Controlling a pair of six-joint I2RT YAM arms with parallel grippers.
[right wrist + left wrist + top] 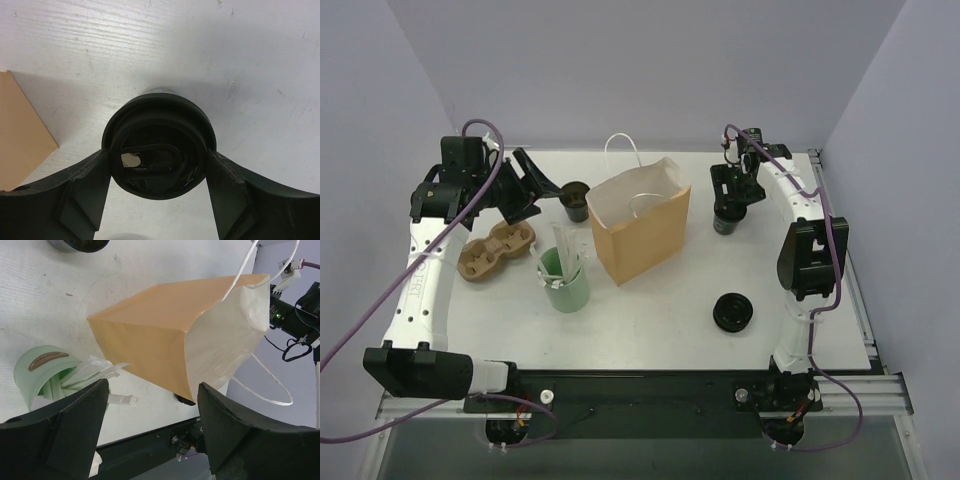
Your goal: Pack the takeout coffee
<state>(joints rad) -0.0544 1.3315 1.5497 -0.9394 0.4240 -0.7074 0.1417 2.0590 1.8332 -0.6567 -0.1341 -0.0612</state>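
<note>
The right pincer [158, 150] stands straight over the coffee [157, 172], one matte black finger [80, 195] on each side of it. At the cup's round rim, the fingertips already press on the wall. The cup is small and black. It has a dark, glossy lid with a pale sip hole. It stands upright at the far right of the table [235, 60], whose white top has a fine streaked grain. A tan corner of the bag [20, 135] shows to one side.

From above, the coffee [727, 223] is well apart from a flat, round black lid [733, 312] that lies nearer the arms.

The left pincer [152, 390] gapes wide with nothing between its blunt black fingers. Beyond it the boxy kraft-paper bag [145, 340] stands open, white inside, with thin white cord handles. Near the bag are a pale green cup [567, 287] stuffed with clear-wrapped sticks, a moulded brown pulp carrier [496, 248] and a second black cup [576, 201].
</note>
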